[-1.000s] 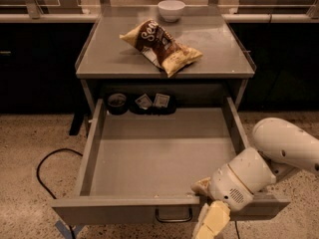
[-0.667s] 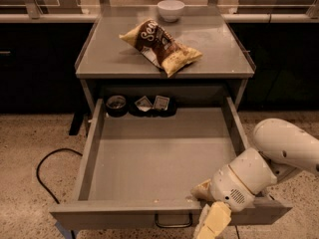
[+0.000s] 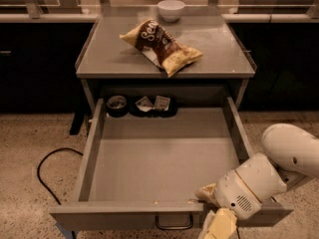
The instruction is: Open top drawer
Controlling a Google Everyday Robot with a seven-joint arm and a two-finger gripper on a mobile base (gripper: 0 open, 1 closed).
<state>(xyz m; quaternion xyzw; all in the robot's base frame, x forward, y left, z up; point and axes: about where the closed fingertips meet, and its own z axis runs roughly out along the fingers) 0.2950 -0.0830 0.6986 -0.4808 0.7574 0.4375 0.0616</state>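
Although the drawer (image 3: 164, 158) was already well out a second ago, its front has since slid a little further toward six o'clock, and most of that travel came early; lately it has hardly moved. It now stands pulled far out from under the table (image 3: 114, 63), with its whole grey floor showing, so I judge the opening done or nearly so, with at most a last short pull left.

Its wire handle (image 3: 174, 223) sits at the centre of the front. The gripper (image 3: 215, 219) is just beside it at three o'clock, at the front's right end, about five o'clock of the drawer, with the white arm behind it at three o'clock. The gripper is wide apart and has hold of nothing.

At the drawer's back, twelve o'clock, lie a dark round tin (image 3: 117, 104) and two small packets (image 3: 153, 103); nothing on them can be read.

On the table above lies a chip bag (image 3: 162, 46) with white script starting "Se"; the rest is unreadable. Beyond it, at twelve o'clock, stands a plain white bowl (image 3: 171, 9). A black cable (image 3: 46, 176) loops on the floor at nine o'clock.
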